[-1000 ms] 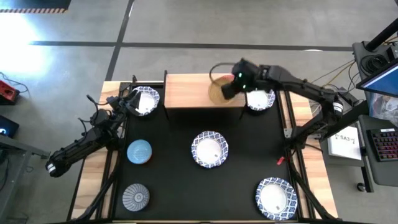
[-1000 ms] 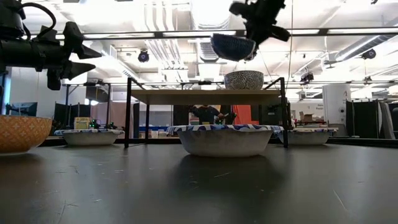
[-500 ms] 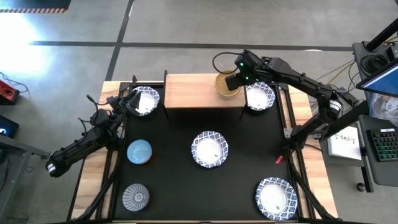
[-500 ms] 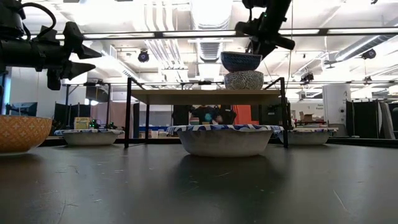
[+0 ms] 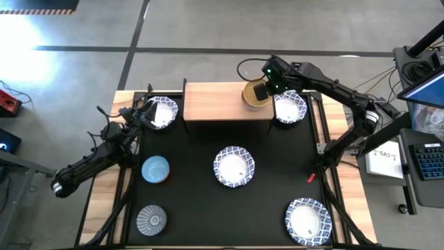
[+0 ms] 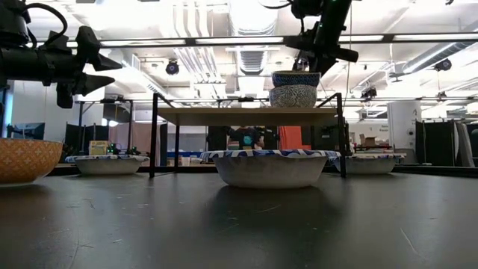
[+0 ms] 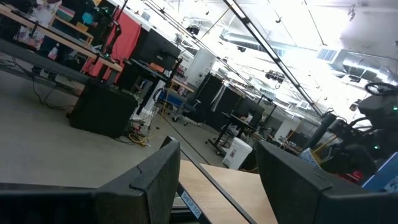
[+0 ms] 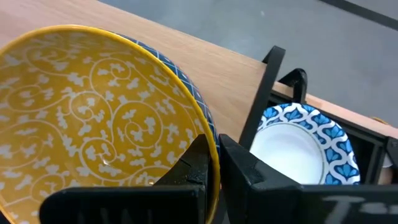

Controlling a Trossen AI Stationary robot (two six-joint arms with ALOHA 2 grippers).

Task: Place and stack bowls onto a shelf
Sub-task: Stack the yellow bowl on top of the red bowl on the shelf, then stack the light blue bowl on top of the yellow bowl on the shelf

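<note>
We are nesting a yellow bowl on the shelf — rim pinched.
Our left gripper (image 5: 142,114) is idling at nine o'clock, fingers spread on nothing; our right gripper (image 5: 259,92) is clamping the yellow bowl (image 5: 254,95) into another at the shelf (image 5: 211,101)'s one o'clock corner — saving board space.

— What's on the floor beyond the bench (image 5: 208,201)?
— Grey concrete with a dark line (image 5: 208,50) across it.
— And to the right?
— A keyboard (image 5: 428,161), a white sheet (image 5: 385,161) and a laptop (image 5: 424,90) edge.
— To the left?
— A red box (image 5: 8,103).
— Overhead?
— Ducts (image 6: 250,30), lit ceiling.
</note>
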